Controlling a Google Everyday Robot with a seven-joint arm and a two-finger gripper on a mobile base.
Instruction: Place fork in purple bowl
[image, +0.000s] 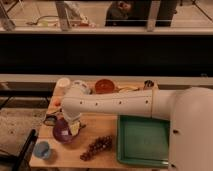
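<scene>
The purple bowl (61, 132) sits on the wooden table (100, 127) near its left front. My white arm reaches from the right across the table and bends down at its left end. My gripper (73, 126) hangs below that bend, right over the bowl's right rim, mostly hidden by the arm. A pale piece shows at the rim under it; I cannot tell whether that is the fork. No fork shows anywhere else on the table.
A green tray (142, 140) lies at the front right. A bunch of grapes (97, 145) lies in front of the bowl, a blue cup (42, 149) at the front left corner. An orange bowl (105, 86), a white cup (63, 82) and a small can (148, 84) stand along the back edge. A dark object (50, 120) lies left of the bowl.
</scene>
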